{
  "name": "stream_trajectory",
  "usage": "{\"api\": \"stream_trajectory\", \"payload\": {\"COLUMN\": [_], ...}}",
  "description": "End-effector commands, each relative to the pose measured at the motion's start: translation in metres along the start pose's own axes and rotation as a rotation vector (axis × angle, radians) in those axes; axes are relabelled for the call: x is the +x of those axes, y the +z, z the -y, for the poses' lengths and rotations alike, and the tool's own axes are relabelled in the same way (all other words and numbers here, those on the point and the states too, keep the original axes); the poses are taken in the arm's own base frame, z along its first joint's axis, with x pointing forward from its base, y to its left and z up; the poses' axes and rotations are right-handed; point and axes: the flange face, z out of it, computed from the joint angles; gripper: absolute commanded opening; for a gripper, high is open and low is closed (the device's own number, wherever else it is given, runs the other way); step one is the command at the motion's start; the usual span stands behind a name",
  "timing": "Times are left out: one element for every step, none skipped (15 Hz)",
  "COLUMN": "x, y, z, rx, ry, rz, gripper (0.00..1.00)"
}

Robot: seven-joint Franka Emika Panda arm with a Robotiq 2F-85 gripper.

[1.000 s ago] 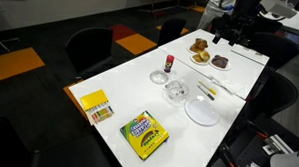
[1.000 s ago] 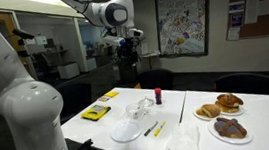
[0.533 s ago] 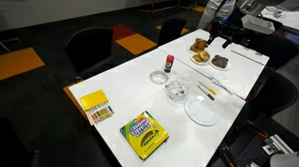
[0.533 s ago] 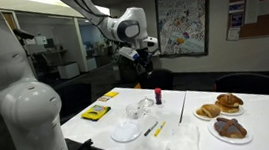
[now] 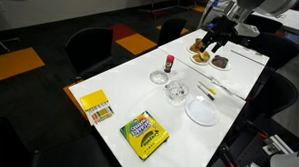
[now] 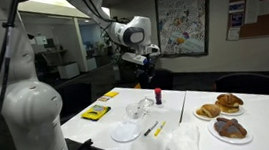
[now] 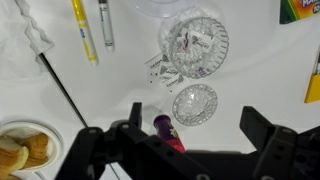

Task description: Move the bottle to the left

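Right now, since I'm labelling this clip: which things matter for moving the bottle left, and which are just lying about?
For the job: bottle, gripper.
Lying about: crayon box, glass bowl, white plate, pastries, pens.

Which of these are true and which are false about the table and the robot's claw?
1. The claw is holding the small red-topped dark bottle. False: the claw is open, up in the air, and the bottle stands alone on the white table.
2. The bottle stands upright. True.
3. The clear round glass bowl sits on the floor. False: it is on the table, near the round white plate.
4. The green and yellow crayon box lies flat on the table. True.
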Motion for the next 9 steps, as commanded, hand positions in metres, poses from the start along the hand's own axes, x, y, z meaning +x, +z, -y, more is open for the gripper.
{"api": "stream_trajectory", "payload": {"x": [0.033,0.040,0.048,0.056,0.063,0.045,0.048,0.048,0.048], "y": [0.001,0.000,0.001,0.004,0.007,-0.003,0.000,0.001,0.000], "z": [-0.005,-0.006,-0.006,-0.005,-0.003,-0.003,-0.003,-0.002,-0.002], "rx": [-0.106,-0.148,-0.193,-0.236,-0.281,-0.227,-0.236,-0.235,-0.235], "ry": [-0.155,-0.198,-0.239,-0.282,-0.321,-0.249,-0.253,-0.253,-0.252], "rz": [0.072,0.079,0.076,0.056,0.034,0.042,0.041,0.044,0.043], "gripper": [1.00,1.00,1.00,1.00,1.00,1.00,1.00,1.00,1.00]}}
